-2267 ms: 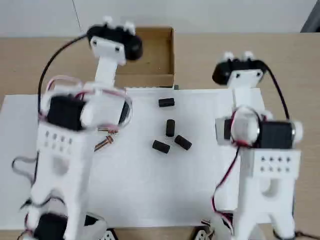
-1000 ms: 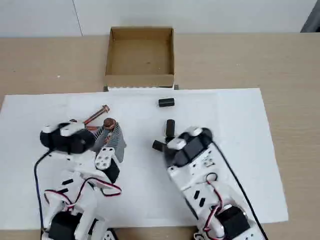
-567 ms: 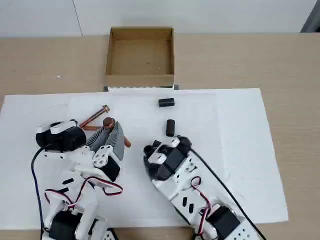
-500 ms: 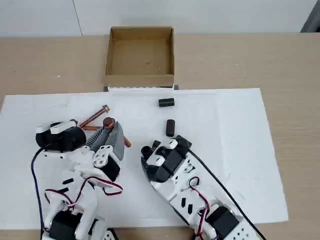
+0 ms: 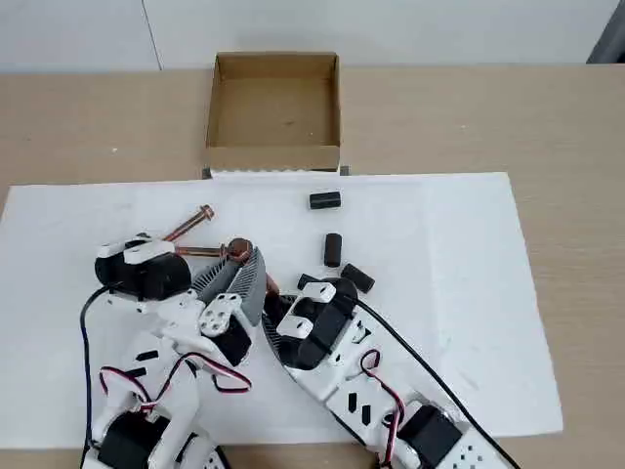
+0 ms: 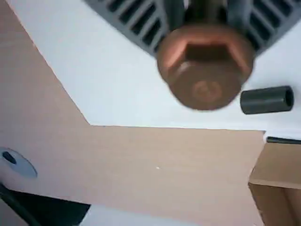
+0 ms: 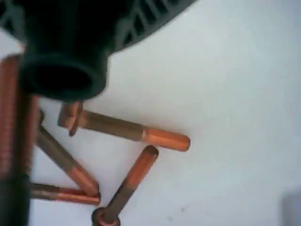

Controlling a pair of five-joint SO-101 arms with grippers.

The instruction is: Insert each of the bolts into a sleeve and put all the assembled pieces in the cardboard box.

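Cardboard box (image 5: 223,98): open-topped, at far edge of white paper (image 5: 469,274) on tan table (image 5: 547,117). Loose sleeves (image 5: 325,200) on paper. L gripper (image 6: 204,14) clamps bolt (image 6: 204,70); R gripper (image 7: 66,42) clamps sleeve (image 7: 63,77).

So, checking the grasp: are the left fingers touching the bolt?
Touching: left wrist view shows the bolt clamped between the fingers.

White plastic arms (image 5: 161,357), black servos (image 5: 146,278), red, white and black cables (image 5: 374,363).
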